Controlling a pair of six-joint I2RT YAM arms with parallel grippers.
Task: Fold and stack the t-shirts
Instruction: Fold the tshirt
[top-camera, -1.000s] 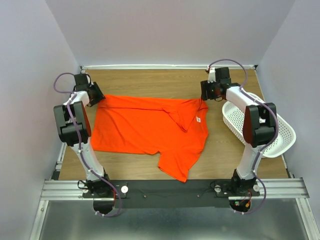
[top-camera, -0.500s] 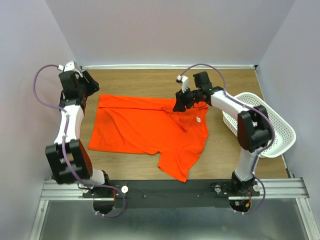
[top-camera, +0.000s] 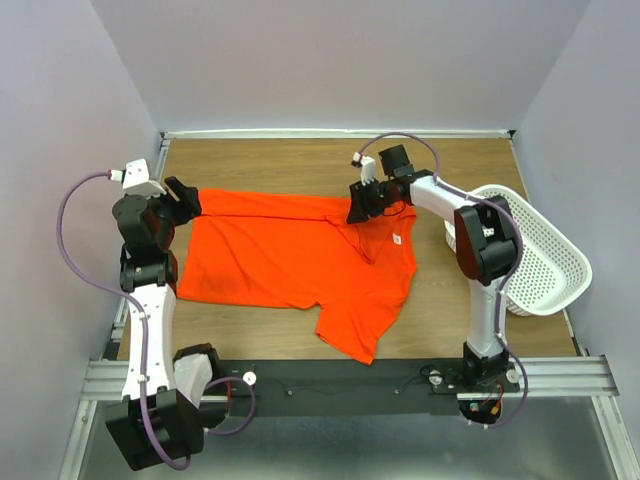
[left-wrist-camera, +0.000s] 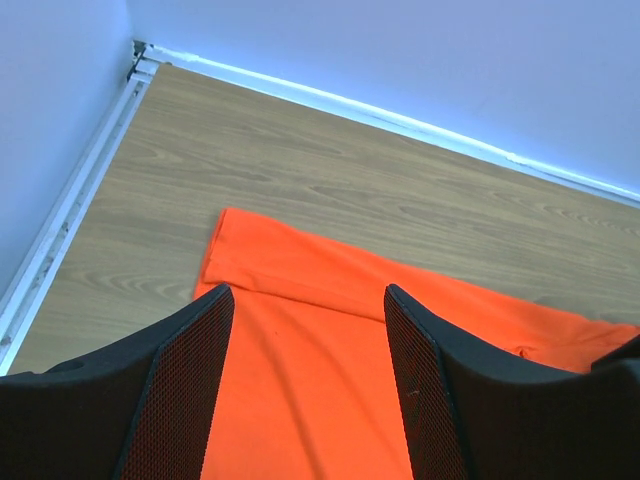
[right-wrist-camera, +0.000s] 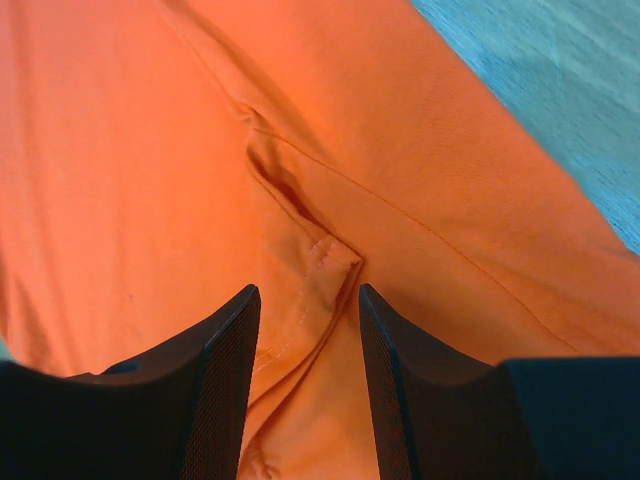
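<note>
Nearer now, left gripper (left-wrist-camera: 305, 300) apart over t-shirt (top-camera: 290, 255) corner; right gripper (right-wrist-camera: 307, 295) apart astride fold; label (top-camera: 397, 239) seemingly unreadable.

White perforated basket (top-camera: 548, 262) sat tilted at right edge of wooden table (top-camera: 300, 160), close by right wall. Pale walls (top-camera: 340, 60) enclosed three sides. Metal rail (top-camera: 340, 372) spanned near edge.

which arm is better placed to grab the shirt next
Probably the right: the right gripper is open low over a crease in the t-shirt. The left gripper, also open, looks higher, by the shirt's far left corner.
</note>
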